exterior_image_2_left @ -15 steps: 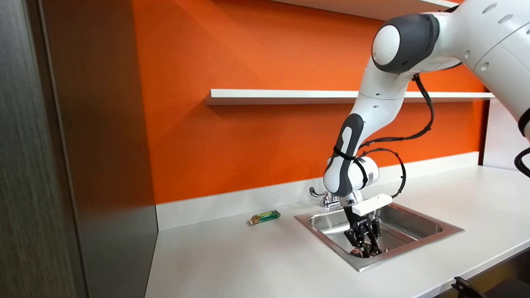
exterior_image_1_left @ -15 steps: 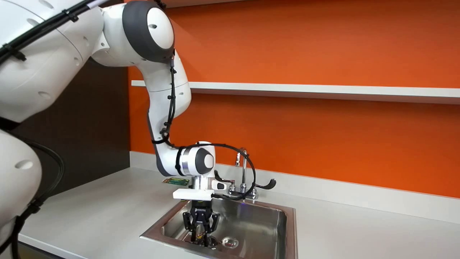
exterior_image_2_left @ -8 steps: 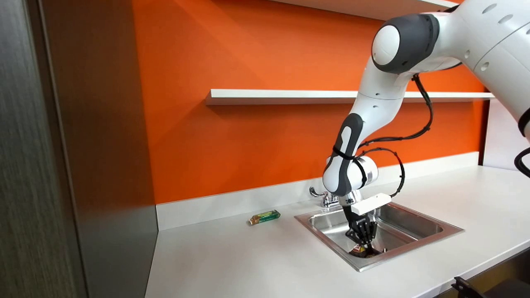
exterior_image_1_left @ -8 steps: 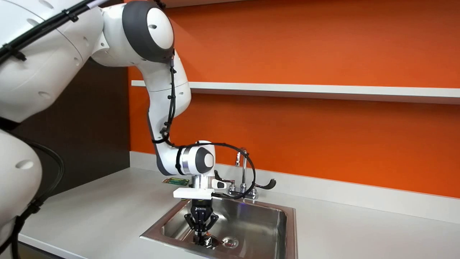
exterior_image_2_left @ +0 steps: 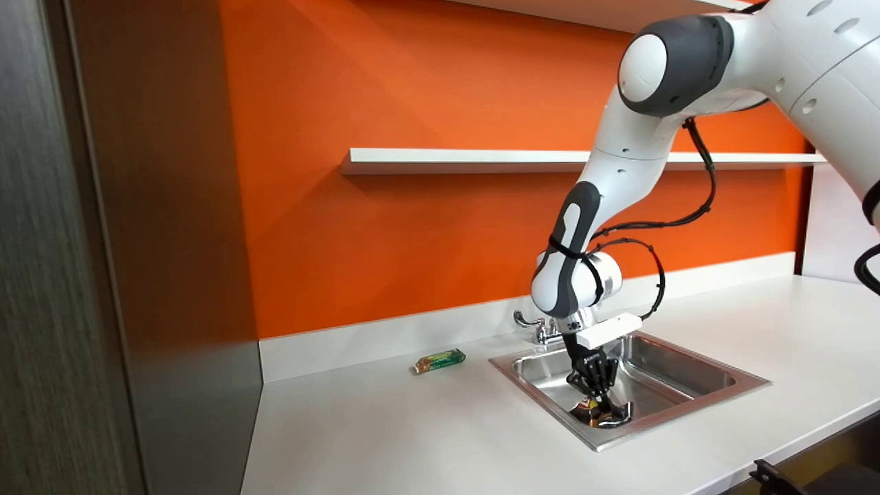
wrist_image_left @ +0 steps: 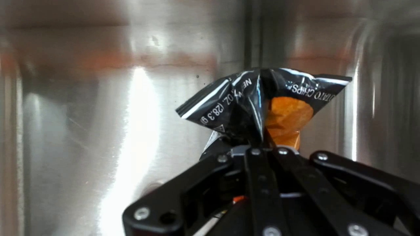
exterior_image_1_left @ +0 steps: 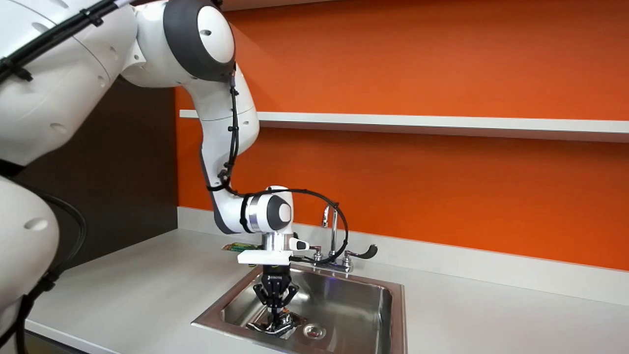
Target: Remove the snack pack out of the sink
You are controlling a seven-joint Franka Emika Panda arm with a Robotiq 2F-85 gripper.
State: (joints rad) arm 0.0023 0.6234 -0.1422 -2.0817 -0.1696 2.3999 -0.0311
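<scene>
The snack pack is a black chip bag with an orange print, and it shows in the wrist view (wrist_image_left: pixel 288 113). It is down in the steel sink (exterior_image_1_left: pixel 399 319), near the sink's front corner, in both exterior views (exterior_image_1_left: pixel 290 322) (exterior_image_2_left: pixel 584 410). My gripper (wrist_image_left: pixel 267 149) is shut on the bag, which is pinched and creased between the fingertips. The bag's sealed end fans out beyond the fingers, and the rest is hidden under the gripper. The gripper also shows in both exterior views (exterior_image_1_left: pixel 275 322) (exterior_image_2_left: pixel 603 407), reaching down inside the sink (exterior_image_2_left: pixel 746 385). I cannot tell whether the bag touches the sink floor.
A green packet (exterior_image_2_left: pixel 440 361) lies on the counter (exterior_image_2_left: pixel 385 426) beside the sink. A chrome faucet (exterior_image_1_left: pixel 333 250) with lever handles stands behind the sink, close to my wrist. A white shelf (exterior_image_1_left: pixel 442 123) runs along the orange wall. A dark panel (exterior_image_2_left: pixel 172 275) stands at one counter end.
My gripper's fingers have closed from open onto the bag. The arm has then risen slightly, and the bag's crumpled end has come up with it and shows more.
</scene>
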